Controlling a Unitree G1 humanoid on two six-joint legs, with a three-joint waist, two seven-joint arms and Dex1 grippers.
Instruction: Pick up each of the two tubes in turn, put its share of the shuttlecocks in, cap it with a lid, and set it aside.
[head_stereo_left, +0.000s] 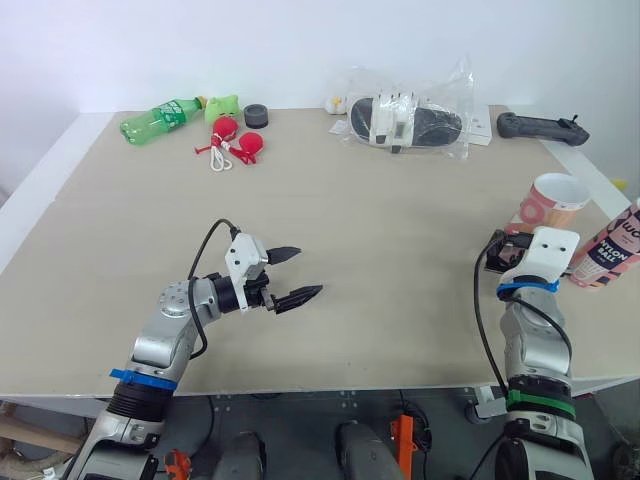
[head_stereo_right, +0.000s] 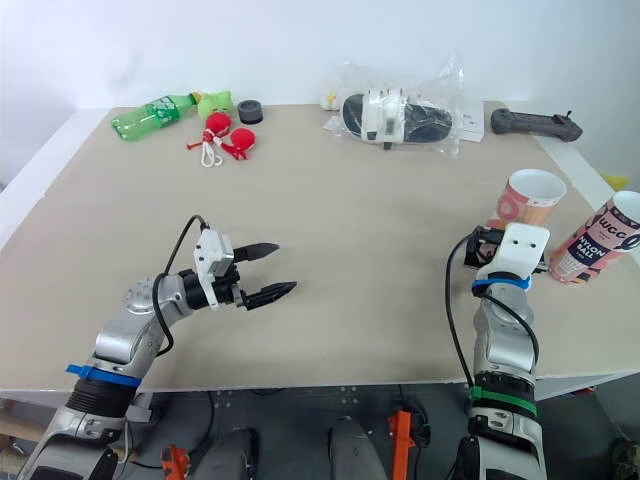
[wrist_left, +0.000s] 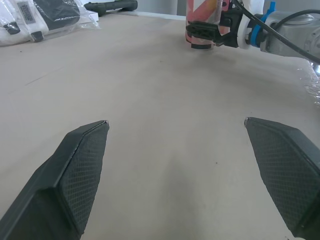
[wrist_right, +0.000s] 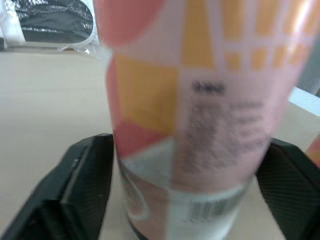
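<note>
L fingers (head_stereo_left: 300, 297) spread, level, seemingly above table (head_stereo_left: 400, 220)

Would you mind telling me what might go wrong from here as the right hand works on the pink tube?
1. The right hand sits low on the tall pink tube, so the tube may tip when it is lifted.
2. The second tube stands close beside it, near the edge of the table. A sideways swing could knock it off.

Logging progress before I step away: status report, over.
Left pincer open, hovering over table. Right pincer open around pink tube, upright on table. Second tube stands beside. Nothing blocking.
</note>
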